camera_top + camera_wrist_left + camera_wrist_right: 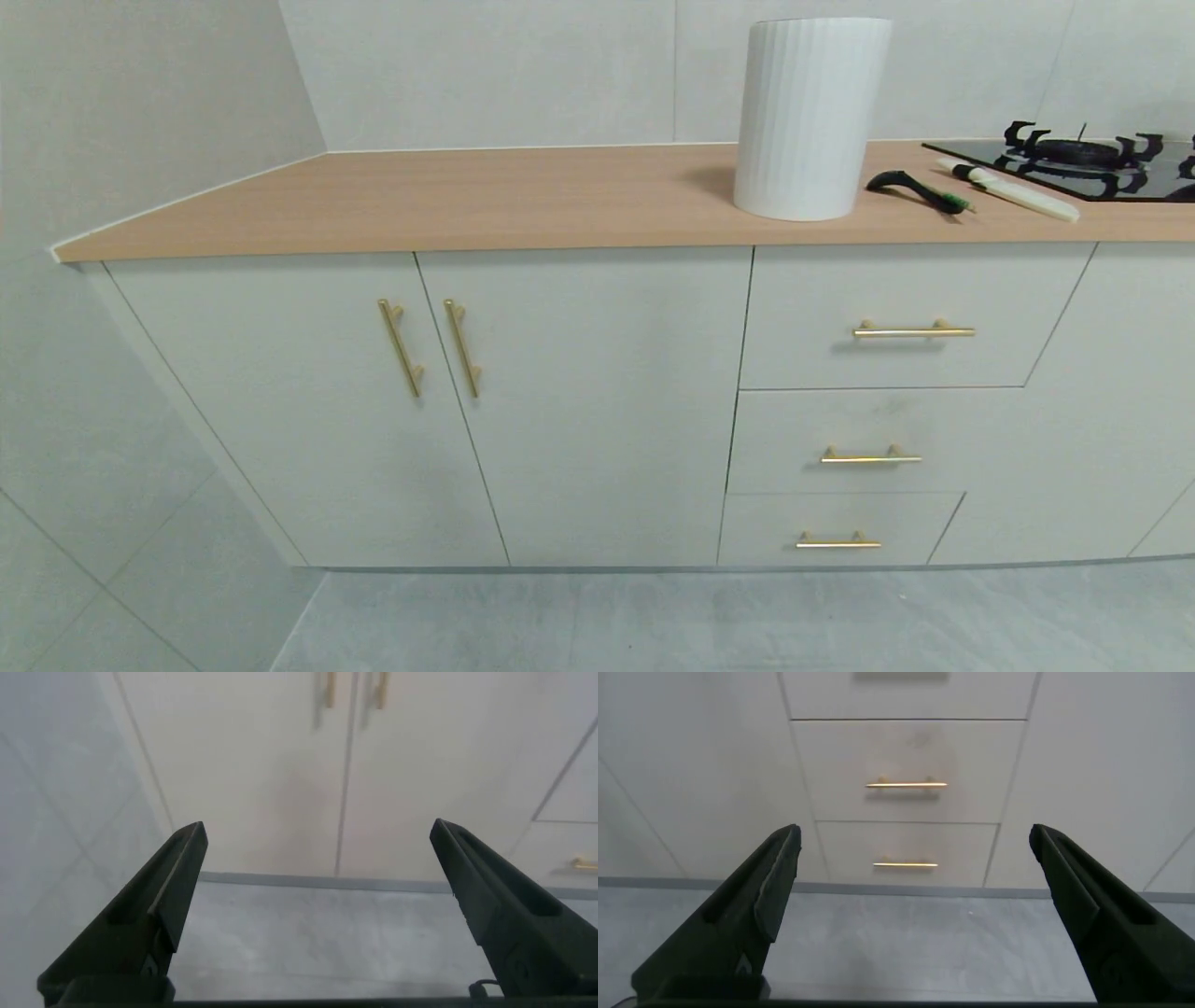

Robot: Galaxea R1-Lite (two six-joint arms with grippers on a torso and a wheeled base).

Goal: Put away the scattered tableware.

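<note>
Fingers point(159, 896) wide apart on the left gripper point(318, 831), nothing between them, low before the cabinet doors point(280, 756). Same wide spread on the right gripper point(915, 831), also empty, facing the lower drawers point(906, 770). Up on the wooden countertop point(467, 201): black-handled utensil point(920, 191) and white knife point(1013, 191) lying side by side, between the white ribbed canister point(808, 117) and the gas hob point(1083, 163).

A white canister point(810, 117), ribbed vertically, is pictured on a light wood-grain countertop point(448, 201). A black tool point(920, 189) tipped in green and a cream knife point(1010, 190) are seen alongside. Pale grey cabinets point(579, 401) are fitted with gold handles point(913, 330).
</note>
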